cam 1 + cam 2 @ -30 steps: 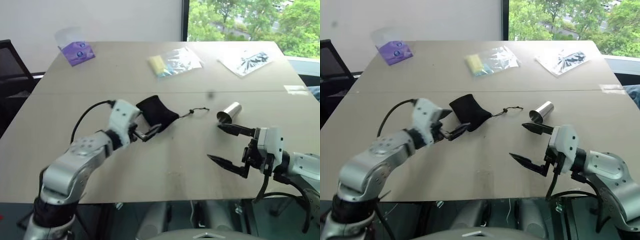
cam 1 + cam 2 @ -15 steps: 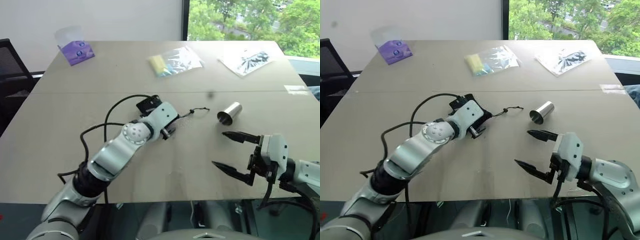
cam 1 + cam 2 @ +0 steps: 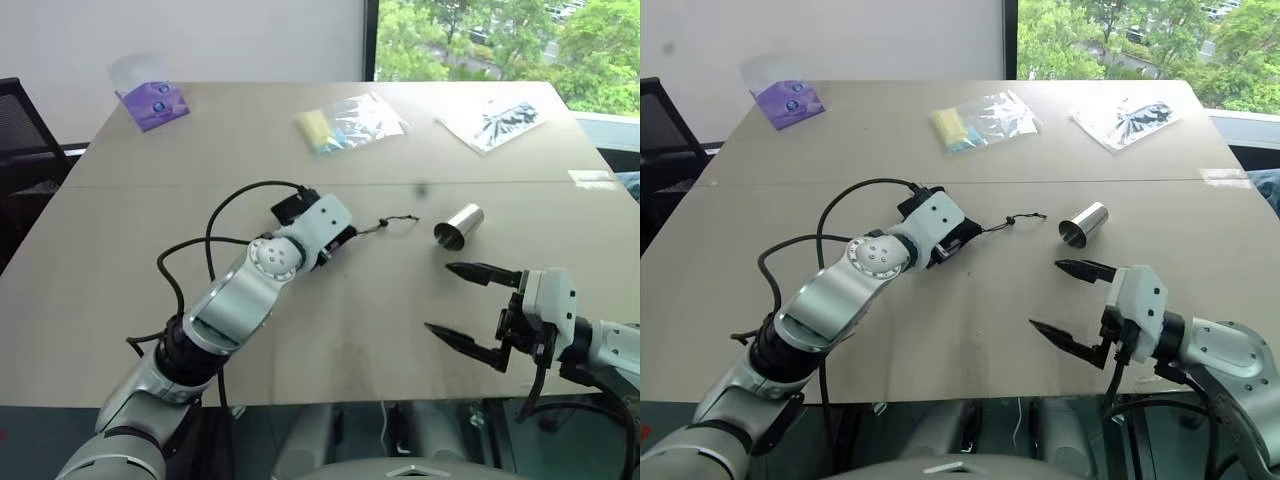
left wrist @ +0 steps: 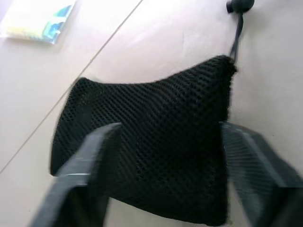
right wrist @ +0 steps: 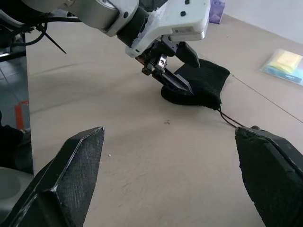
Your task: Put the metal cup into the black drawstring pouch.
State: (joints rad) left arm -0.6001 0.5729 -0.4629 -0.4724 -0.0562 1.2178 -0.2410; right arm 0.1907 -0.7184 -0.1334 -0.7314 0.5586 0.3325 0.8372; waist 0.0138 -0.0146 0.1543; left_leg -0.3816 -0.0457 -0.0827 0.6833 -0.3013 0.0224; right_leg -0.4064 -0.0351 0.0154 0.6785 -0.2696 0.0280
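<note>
The metal cup (image 3: 460, 225) lies on its side on the table, right of centre, open end toward me. The black drawstring pouch (image 4: 151, 142) lies left of it, its cord (image 3: 390, 224) trailing toward the cup. My left gripper (image 4: 168, 127) reaches down over the pouch. Its fingers stand apart, one on each side of the fabric, and the hand covers most of the pouch in the eye views. My right gripper (image 3: 440, 297) hovers open near the table's front edge, just short of the cup, with nothing between its fingers.
At the back of the table lie a purple packet (image 3: 152, 103), a clear bag with yellow contents (image 3: 345, 125) and a clear bag with a dark print (image 3: 492, 122). A black chair (image 3: 20, 130) stands off the table's left side.
My left arm has swung forward and rolled its wrist, bringing its fingers from beside the pouch to astride it, and they have drawn closer together. The right gripper has stayed open in place.
</note>
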